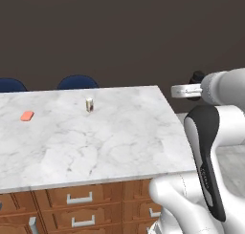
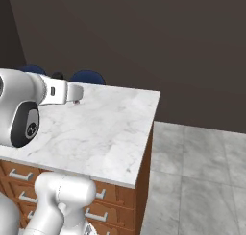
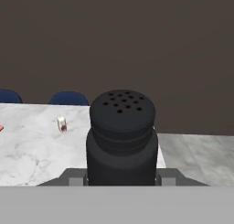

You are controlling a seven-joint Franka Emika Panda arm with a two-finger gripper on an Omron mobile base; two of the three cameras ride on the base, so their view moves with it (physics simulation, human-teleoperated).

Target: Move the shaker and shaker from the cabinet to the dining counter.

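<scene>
Black perforated-top shaker [image 3: 121, 136] sitting upright, pinched between jaws; gripper [image 1: 195, 83] hovering off right edge of white-grey marble worktop [image 1: 86, 137], w/ slab lying leftward and below.

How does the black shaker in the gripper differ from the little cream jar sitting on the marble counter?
The shaker is black with a perforated top; the cream jar is pale, with something reddish at its base. The shaker is held in the gripper, off the dining counter; the jar stands free on the counter. The shaker hangs by the counter's right end; the jar stands near its far edge. Both are small and upright.
</scene>
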